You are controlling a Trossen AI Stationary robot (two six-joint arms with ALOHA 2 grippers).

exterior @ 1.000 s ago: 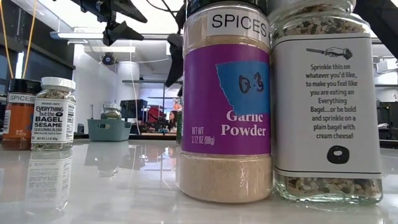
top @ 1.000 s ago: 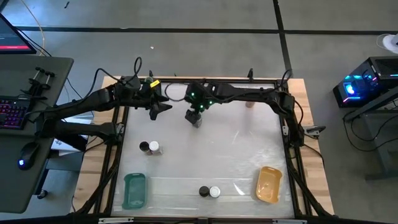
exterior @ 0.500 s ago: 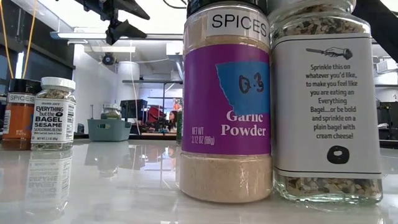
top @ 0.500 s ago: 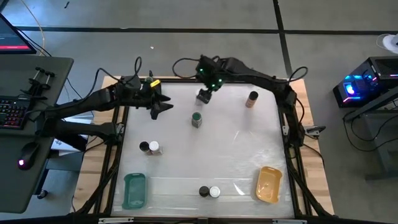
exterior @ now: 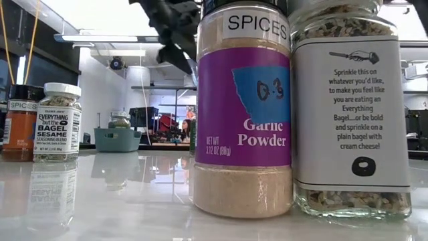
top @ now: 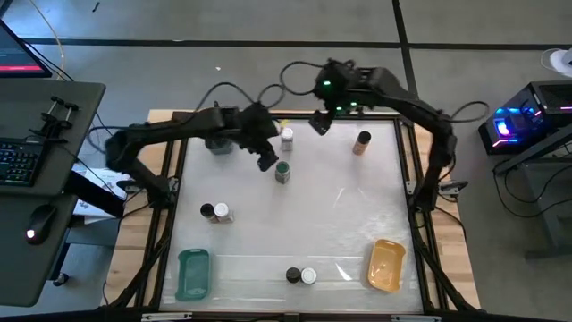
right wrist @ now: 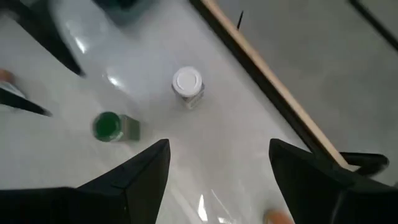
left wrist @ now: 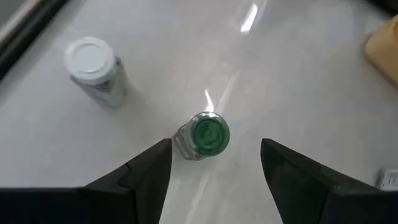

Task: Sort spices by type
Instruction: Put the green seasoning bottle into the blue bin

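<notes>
Spices stand scattered on the tabletop [top: 340, 215]. We see our left tool [top: 267, 162] spread wide, holding nothing, just above a green-lidded jar [top: 282, 172]. A white-lidded jar [top: 287, 138] stands near. Our right tool [top: 319, 123], also spread and empty, hovers by the far edge.

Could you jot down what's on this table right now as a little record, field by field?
Left gripper: open, above the green-lidded jar
Right gripper: open, raised near the far edge, holding nothing
White-lidded jar: upright, close beyond the green one
Brown-lidded jar: alone, far right
Jar pairs: one by the left side, one at the near edge
Teal tray: empty
Orange tray: empty
</notes>
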